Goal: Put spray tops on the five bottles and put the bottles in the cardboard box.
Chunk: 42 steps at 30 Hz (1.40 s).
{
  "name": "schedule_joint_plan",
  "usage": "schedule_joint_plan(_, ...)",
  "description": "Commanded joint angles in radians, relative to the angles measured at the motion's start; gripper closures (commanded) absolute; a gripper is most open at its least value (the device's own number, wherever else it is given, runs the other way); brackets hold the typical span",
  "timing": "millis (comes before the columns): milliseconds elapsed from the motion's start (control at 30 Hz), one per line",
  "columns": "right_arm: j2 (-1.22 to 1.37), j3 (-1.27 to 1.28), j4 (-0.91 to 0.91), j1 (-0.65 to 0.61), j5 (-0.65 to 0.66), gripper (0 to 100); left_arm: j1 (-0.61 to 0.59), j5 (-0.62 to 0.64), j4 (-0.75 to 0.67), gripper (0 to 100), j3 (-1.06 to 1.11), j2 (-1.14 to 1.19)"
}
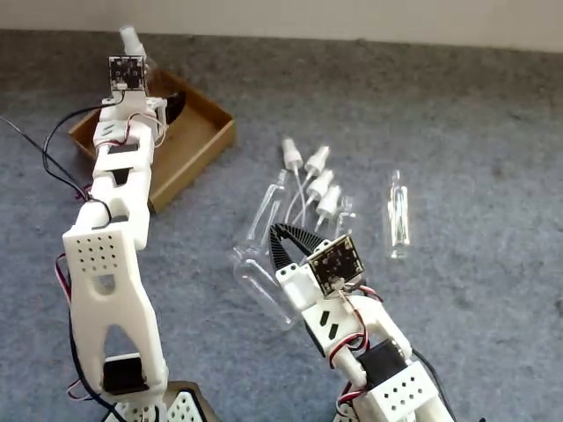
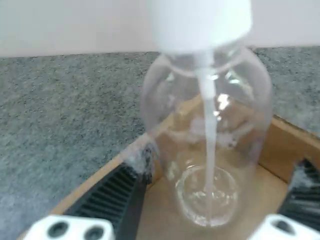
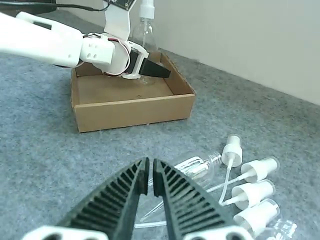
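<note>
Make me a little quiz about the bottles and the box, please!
1. How many spray tops lie loose?
2. True or false: the right gripper has its jaws shut.
3. Where is the bottle with a top on? A: at the cardboard box. B: among the loose tops. C: under the right gripper.
Key: 1 four; 2 true; 3 A.

"How is the left arm set?"
"Stretched far forward. The left gripper is spread wide, its fingers well apart with a broad gap between them."
"And the right arm?"
"Bent low, reaching a short way. The right gripper has its fingers nearly together, with a thin slit between the tips."
</note>
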Motion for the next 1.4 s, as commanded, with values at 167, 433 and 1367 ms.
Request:
schedule_joint_plan(167,-0.004,0.143,0.007,0.015,0.012,98.0,-0.039,-0.006,0.138,63,-0.015,-0.163)
schedule_joint_plan(433,-0.004,0.143,0.008,0.015,0.012,98.0,-0.042,-0.006,0.387,63,-0.005,-0.295)
schedule_joint_plan(1367,-0.012,0.137,-0.01,0.394,-0.054,98.0,0.054,-0.012,1.494,63,-0.005,-0.783)
